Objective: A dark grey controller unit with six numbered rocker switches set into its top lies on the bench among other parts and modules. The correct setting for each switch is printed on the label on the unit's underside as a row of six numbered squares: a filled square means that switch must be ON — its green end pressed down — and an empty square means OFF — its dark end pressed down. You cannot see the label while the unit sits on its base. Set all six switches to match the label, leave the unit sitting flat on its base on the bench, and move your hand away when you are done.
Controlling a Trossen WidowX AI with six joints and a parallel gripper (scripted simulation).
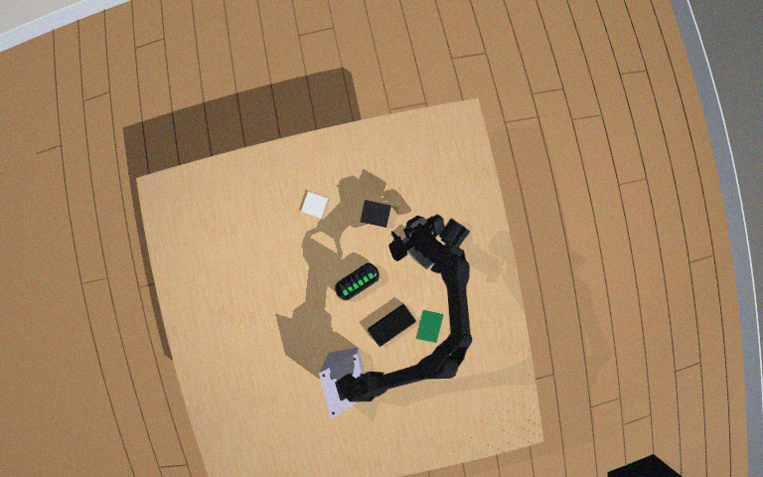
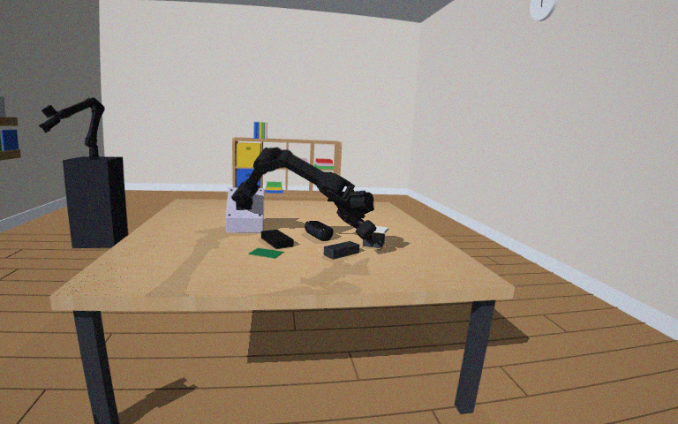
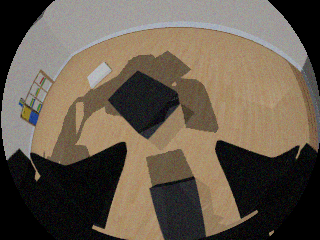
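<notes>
The controller unit [image 1: 357, 281] is a dark, rounded, oblong block lying flat on its base near the middle of the table [image 1: 225, 236], its long axis running diagonally. Along its top a row of rocker switches shows bright green; the individual numbers are too small to read. In the exterior view it [image 2: 319, 230] reads as a low dark capsule.

The gripper [image 1: 400, 242] hangs just above the table, apart from the unit, with its fingers spread wide and nothing held between them. The wrist view shows a dark rectangular block on the table between the fingers and a dark square module [image 3: 143, 100] lying ahead; the same module [image 1: 375, 213] lies just beside the gripper in the top view.

A white tile [image 1: 314, 204] sits farther toward the table's far edge. A black rectangular block [image 1: 391, 325] and a green card [image 1: 429, 326] lie between the unit and the arm's base mount [image 1: 339, 377], which stands at the near edge. The left side of the table holds none of these parts.
</notes>
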